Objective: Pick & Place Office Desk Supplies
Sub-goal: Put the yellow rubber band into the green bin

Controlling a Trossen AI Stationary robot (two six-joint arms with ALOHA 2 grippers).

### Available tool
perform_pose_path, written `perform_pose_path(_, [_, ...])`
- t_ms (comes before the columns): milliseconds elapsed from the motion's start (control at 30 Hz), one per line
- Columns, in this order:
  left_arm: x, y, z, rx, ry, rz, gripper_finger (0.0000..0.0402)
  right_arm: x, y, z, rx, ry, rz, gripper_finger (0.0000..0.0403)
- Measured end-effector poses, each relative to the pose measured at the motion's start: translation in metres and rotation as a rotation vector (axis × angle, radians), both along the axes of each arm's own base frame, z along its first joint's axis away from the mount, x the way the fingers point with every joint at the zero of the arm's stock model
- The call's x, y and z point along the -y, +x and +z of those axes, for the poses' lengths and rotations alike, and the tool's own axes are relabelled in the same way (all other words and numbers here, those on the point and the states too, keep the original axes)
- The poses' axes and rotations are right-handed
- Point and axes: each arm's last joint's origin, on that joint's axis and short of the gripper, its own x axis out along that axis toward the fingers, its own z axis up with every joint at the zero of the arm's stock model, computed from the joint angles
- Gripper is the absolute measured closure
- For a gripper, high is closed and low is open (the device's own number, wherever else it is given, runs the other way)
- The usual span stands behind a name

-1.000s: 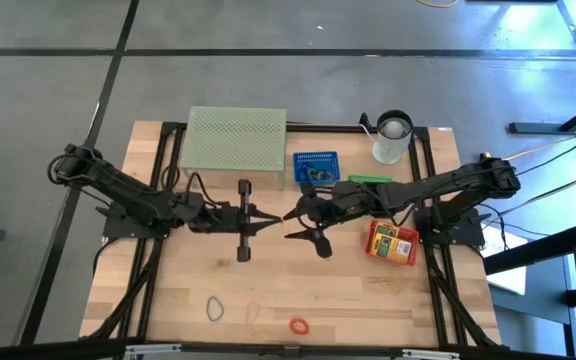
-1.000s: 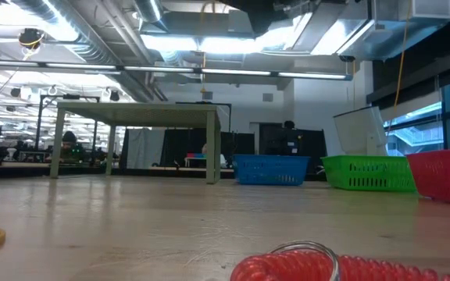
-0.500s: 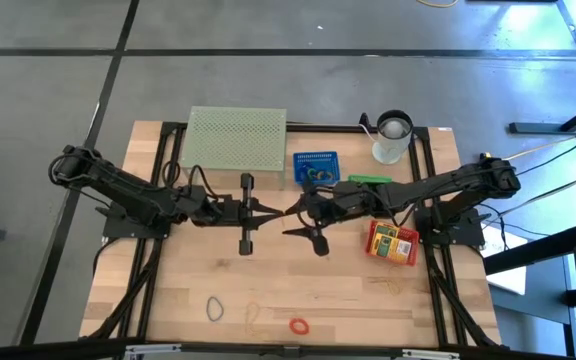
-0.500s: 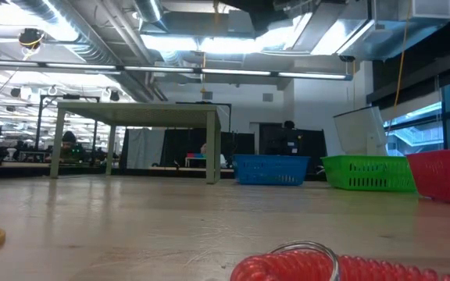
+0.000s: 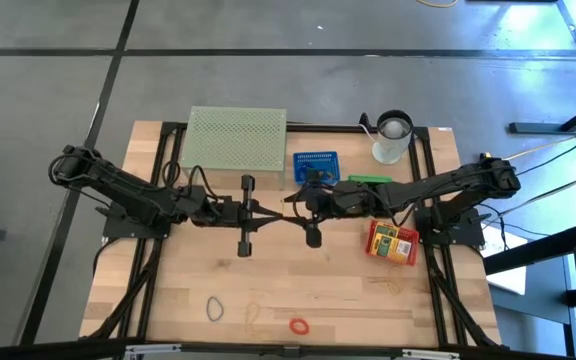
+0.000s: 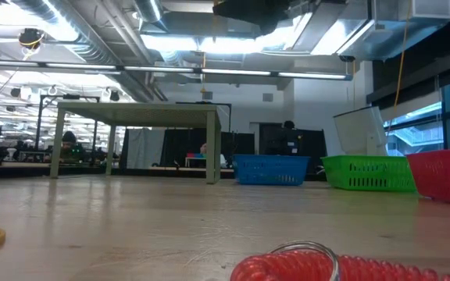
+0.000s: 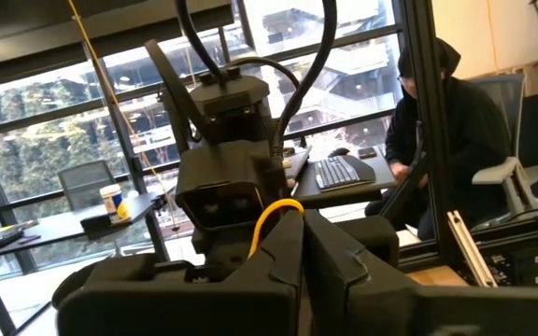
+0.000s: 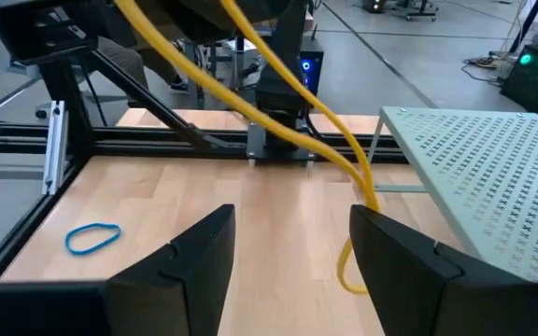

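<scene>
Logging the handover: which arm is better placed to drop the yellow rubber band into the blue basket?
Probably right: the right hand, open, sits just beside the basket; the left hand, shut on the band, is farther.

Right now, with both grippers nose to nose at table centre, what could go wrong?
1. The left gripper is shut on the yellow rubber band. In the open right gripper the band sits at one side of the gap, so closing may miss it.
2. The grippers nearly touch above the table, so any advance could knock them together.
</scene>
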Motion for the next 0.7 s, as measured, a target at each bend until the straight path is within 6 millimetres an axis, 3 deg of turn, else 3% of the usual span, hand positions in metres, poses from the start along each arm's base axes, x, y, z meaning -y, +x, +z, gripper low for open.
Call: perform_pose_path(700, [0.0000, 0.0000, 0.0000, 0.000, 0.000, 0.000, 0.0400, 0.0025, -0.0009, -0.0021, -0.021, -0.028, -0.082, 0.0188])
